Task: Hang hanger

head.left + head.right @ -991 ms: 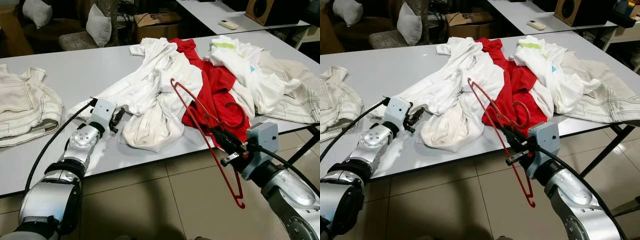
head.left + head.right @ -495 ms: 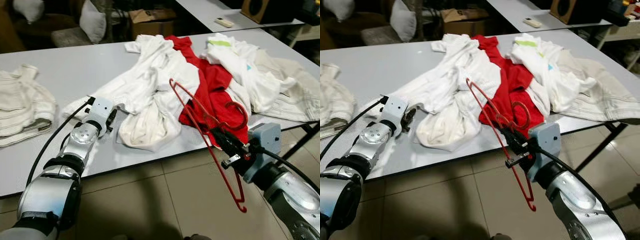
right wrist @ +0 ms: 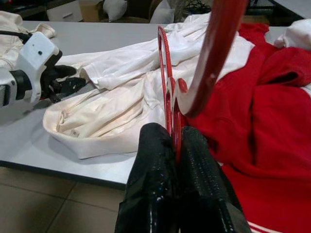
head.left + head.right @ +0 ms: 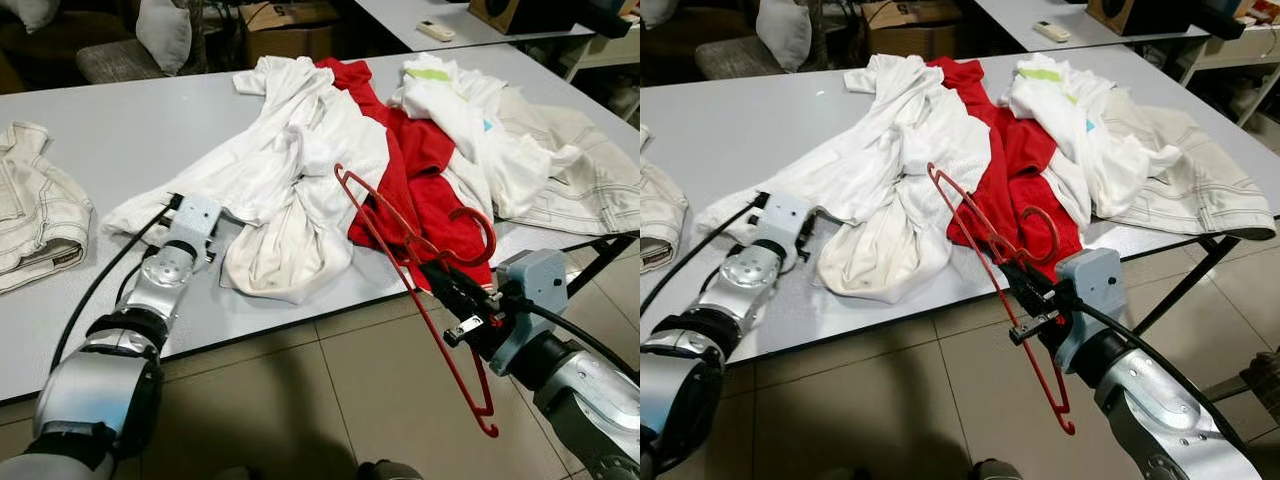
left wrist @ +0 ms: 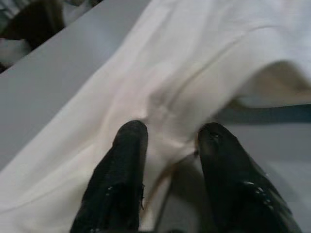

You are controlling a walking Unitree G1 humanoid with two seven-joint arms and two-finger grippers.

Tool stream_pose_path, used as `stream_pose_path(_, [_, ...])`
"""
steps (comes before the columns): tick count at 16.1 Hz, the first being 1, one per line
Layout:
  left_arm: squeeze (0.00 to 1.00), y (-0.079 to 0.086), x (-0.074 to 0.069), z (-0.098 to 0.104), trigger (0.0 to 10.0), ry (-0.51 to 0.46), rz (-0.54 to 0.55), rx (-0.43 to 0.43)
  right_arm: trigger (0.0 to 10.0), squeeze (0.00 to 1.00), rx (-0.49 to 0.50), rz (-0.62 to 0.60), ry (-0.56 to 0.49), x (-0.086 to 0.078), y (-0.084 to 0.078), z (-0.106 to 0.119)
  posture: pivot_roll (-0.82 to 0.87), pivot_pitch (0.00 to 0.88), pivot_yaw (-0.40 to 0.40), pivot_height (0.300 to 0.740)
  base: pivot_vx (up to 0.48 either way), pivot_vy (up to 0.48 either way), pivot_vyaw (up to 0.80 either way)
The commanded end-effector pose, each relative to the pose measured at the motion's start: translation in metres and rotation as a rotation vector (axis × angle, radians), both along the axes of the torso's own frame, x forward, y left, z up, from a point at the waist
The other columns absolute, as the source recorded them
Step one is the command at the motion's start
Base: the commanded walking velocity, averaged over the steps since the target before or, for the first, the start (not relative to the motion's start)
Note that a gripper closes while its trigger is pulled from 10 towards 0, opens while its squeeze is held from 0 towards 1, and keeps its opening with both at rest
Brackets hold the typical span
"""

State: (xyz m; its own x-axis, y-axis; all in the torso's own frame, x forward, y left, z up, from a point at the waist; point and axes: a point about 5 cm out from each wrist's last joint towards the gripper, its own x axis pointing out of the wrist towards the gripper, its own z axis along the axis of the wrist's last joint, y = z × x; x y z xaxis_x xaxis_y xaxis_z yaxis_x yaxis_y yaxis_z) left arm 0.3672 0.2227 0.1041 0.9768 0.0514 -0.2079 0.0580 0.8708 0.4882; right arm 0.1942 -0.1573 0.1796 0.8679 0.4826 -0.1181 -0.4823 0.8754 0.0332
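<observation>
Right gripper [image 4: 447, 287] clamped on red hanger [image 4: 400, 262], held off the table [image 4: 120, 140] edge; left gripper [image 5: 167, 145] fingers parted, tips touching white shirt [image 4: 290, 190]

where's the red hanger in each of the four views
Left eye view: red hanger, right of centre, clamped in the right gripper.
Right eye view: just right of centre, over the table edge.
Left wrist view: not in it.
Right wrist view: centre, rising between the fingers.
Shared landmark: the white shirt.
</observation>
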Motion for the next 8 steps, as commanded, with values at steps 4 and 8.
stream_pose_path(4, [0.00,0.0006,0.0031,0.0063,0.0,-0.029,0.016,0.033,10.0,0.00,-0.001,-0.007,0.008,-0.0019,-0.0016,0.0014,-0.34,0.094,-0.011,0.740,0.000,0.000,0.00])
stream_pose_path(8, [0.00,0.0009,0.0017,0.0037,0.0,-0.023,0.019,0.038,10.0,0.00,0.000,-0.002,0.009,0.0004,-0.0012,0.0020,-0.34,0.084,-0.013,0.740,0.000,0.000,0.00])
